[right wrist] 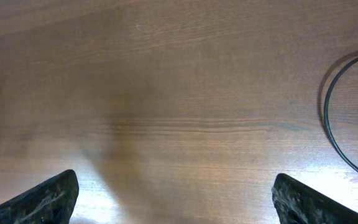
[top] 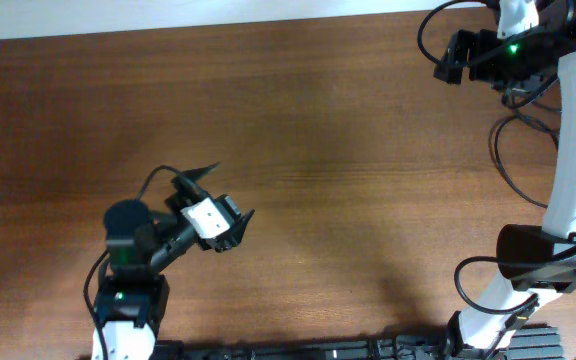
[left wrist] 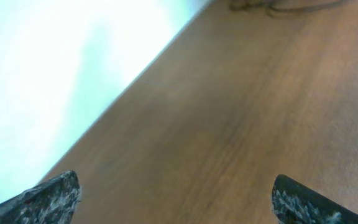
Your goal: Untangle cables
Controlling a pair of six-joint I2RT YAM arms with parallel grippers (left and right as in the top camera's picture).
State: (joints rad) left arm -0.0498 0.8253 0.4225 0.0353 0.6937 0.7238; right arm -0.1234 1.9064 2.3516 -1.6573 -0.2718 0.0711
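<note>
Apart from the left arm's own, cables are nowhere on the left half of the wooden table (top: 298,150). The left gripper (top: 236,190) hangs there with its jaws spread wide and empty, aimed toward a dark tangle (left wrist: 253,5) far ahead that is too blurred to identify. Further right, the right gripper (right wrist: 176,199) is also fully spread and holds nothing. A thin, glossy black cord curves just off to its right, its arc running fore-and-aft. The right arm looks nearer. Only part of the loop shows, with no plug in view.
</note>
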